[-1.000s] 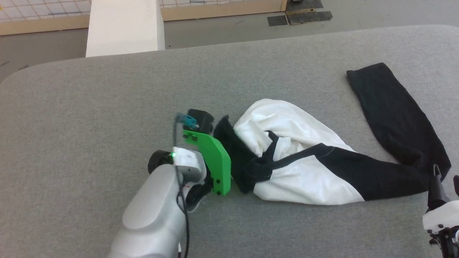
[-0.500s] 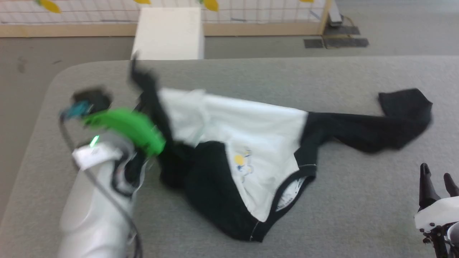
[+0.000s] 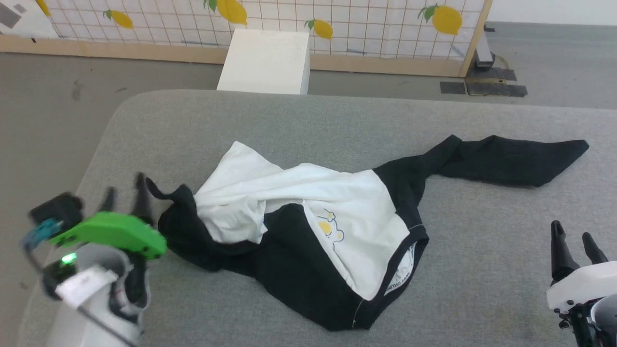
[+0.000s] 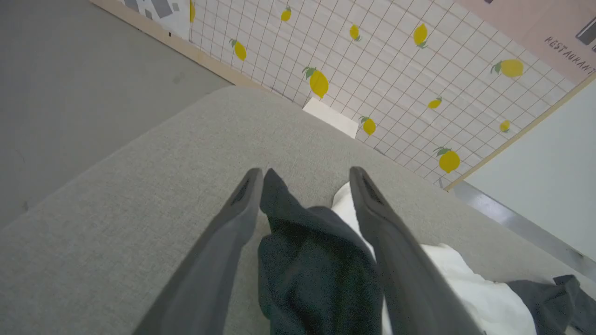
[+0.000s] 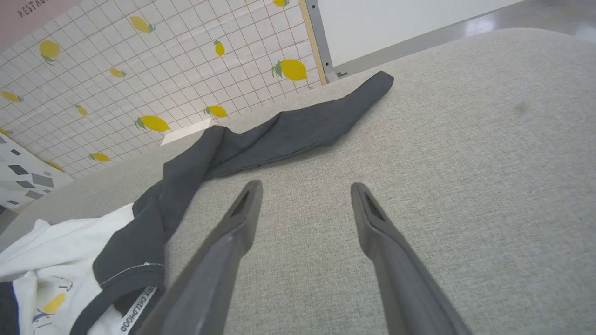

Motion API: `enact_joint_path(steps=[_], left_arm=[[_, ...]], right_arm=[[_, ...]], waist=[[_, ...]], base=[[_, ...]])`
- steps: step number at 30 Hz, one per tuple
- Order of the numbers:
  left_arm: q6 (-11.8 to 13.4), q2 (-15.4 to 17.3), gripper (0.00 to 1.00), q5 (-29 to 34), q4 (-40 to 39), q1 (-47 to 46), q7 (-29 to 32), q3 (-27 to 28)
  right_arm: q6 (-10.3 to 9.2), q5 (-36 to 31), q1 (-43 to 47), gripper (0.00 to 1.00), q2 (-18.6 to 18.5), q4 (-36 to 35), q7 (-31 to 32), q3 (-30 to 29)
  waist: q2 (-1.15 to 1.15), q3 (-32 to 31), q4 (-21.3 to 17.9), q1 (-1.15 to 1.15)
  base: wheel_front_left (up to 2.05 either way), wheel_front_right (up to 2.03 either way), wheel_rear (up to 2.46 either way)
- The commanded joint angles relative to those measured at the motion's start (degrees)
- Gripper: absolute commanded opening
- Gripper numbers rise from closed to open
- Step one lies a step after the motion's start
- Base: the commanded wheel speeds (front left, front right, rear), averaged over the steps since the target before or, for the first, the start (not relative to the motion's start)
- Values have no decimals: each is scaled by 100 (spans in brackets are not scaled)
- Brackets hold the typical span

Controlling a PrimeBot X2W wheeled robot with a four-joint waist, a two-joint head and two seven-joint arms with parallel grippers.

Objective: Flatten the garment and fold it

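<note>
The garment (image 3: 347, 202), white with black sleeves and a small yellow print (image 3: 330, 229), lies crumpled on the grey table (image 3: 289, 120). One black sleeve (image 3: 506, 156) stretches to the far right, the neckband (image 3: 409, 255) faces the front. My left gripper (image 3: 124, 195) stands open at the left end, just beside the other sleeve's tip (image 3: 161, 195). In the left wrist view that black cloth (image 4: 312, 270) lies loose between the spread fingers of the left gripper (image 4: 305, 179). My right gripper (image 3: 571, 231) is open at the lower right, over bare table (image 5: 306, 186), apart from the long sleeve (image 5: 279, 135).
A white box (image 3: 265, 60) stands on the floor behind the table. A lemon-patterned grid panel (image 3: 337, 19) closes the back. The table's rounded left corner (image 3: 108, 130) is close to my left arm, with floor beyond it.
The head camera has shifted. My left gripper pulled the black sleeve leftwards, spreading the garment so the print shows, then opened and let the sleeve go. The right gripper stayed open.
</note>
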Motion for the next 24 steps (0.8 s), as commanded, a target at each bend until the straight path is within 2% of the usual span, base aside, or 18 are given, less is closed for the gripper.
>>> enact_joint_path(steps=[1, 5, 8, 14, 16, 24], left_arm=[[47, 123, 100, 192, -184, 305, -338, 54], [244, 152, 100, 616, -736, 1133, -1188, 195], [330, 40, 100, 1028, -1165, 1628, -1372, 297], [42, -584, 100, 2012, -2550, 2188, -1387, 655], [-110, -753, 100, 2235, -2744, 2210, -1388, 746], [-493, -886, 100, 2557, -2875, 1776, -1389, 655]], right_arm=[[-6, 35, 81, 100, -3, -9, -6, 30], [-6, 88, 208, 100, -3, 12, -15, 87], [-6, 81, 225, 100, -3, 61, 63, 194], [-6, -35, -305, 100, -3, 259, 596, 508], [-6, -302, -987, 100, -3, 499, 996, 763], [-6, -1480, -3100, 100, -3, 1846, 2417, 1167]], waist=[[0, -36, -45, 0], [0, -51, -71, 0], [0, -6, -61, 0], [0, 201, 23, 0], [0, 382, 56, 0], [0, 1027, 358, 0]], base=[[0, 0, 0], [0, 0, 0], [0, 0, 0], [0, 0, 0], [0, 0, 0], [0, 0, 0]])
